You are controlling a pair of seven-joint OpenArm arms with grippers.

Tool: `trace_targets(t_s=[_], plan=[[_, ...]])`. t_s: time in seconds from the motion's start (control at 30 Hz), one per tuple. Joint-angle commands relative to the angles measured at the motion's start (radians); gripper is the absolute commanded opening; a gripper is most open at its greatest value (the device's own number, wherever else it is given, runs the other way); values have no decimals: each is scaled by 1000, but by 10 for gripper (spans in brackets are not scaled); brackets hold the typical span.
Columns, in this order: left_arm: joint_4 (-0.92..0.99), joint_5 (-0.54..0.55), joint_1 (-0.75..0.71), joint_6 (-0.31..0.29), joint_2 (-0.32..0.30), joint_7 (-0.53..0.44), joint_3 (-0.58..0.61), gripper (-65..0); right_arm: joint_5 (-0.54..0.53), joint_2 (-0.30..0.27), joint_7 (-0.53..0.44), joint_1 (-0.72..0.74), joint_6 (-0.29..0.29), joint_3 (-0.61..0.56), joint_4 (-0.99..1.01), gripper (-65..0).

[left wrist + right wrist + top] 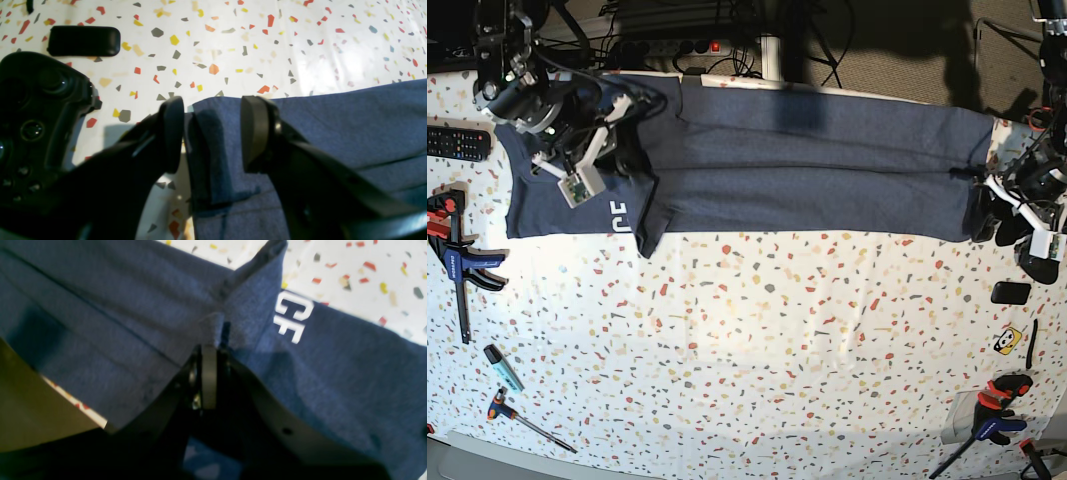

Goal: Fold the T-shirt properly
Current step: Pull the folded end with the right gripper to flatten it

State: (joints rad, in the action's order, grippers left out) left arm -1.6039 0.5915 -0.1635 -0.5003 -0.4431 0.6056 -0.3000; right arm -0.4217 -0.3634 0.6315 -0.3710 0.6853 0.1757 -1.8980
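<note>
A: Where is the T-shirt (807, 150) sitting?

B: It is lying stretched in a long band across the far side of the speckled surface (757, 340), already doubled lengthwise by the look of the layered edges. One end is turning up white lettering (291, 320), and a flap is hanging toward the near side there.

A: What is the right end effector (209, 350) doing?

B: In its wrist view its jaws are pressing together on a pinched ridge of the navy fabric, just beside the lettering. So it is clamping the shirt at that end.

A: And the left end effector (211, 133)?

B: Its two pads are standing apart, hovering above a fold at the shirt's other end. Cloth is lying below them, but they are not gripping it.

A: Which step is this, would you say?

B: I am judging it as the middle of the fold: the long sides are looking turned in, and the arms are setting up at opposite ends to bring one end over the other.

A: What is the next move calling for?

B: Probably the left pads closing on that corner fold, catching all layers, after the right jaws let go of their end.

A: Anything nearby to mind?

B: A remote (457, 143) and a clamp (455, 262) are lying near the lettered end, and a small black object (1010, 292) is resting just beside the other end.
</note>
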Motion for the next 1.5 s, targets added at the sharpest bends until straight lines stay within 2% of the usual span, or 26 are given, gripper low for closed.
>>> trace_targets(t_s=[0.0, 0.27, 0.47, 0.6, 0.7, 0.77, 1.07, 1.27, 1.37, 1.47], plan=[[-16, 11, 11, -4, -17, -23, -7, -383, -16, -10, -22, -8, 13, 6, -21, -650], [-15, 11, 11, -4, -17, -23, -7, -383, -14, -11, -26, -73, 13, -35, -21, -650], [-15, 11, 11, -4, -17, -22, -7, -383, 59, -11, -77, -72, 13, -150, -21, -650], [-14, 11, 10, -4, -17, -22, -7, -383, 83, -11, -70, -73, 13, -180, -21, -650], [-14, 11, 10, -4, -17, -22, -7, -383, 82, -11, -59, -73, 13, -173, -21, -479], [-14, 11, 8, -4, -17, -22, -7, -383, 82, -11, -59, -73, 13, -166, -21, -433], [-14, 12, -5, -4, -18, -10, -7, -383, 74, -11, -64, -72, 13, -155, -54, -434], [-7, 25, -5, -3, -17, 63, -7, -383, 74, -11, -63, -56, 13, -98, -71, -434], [40, -77, -5, 80, -18, 14, -7, -383, 74, -11, -54, -59, 13, -53, -71, -434], [139, -69, 0, 89, -18, -16, -7, -383, 73, -11, -47, -59, 13, -5, -71, -434]])
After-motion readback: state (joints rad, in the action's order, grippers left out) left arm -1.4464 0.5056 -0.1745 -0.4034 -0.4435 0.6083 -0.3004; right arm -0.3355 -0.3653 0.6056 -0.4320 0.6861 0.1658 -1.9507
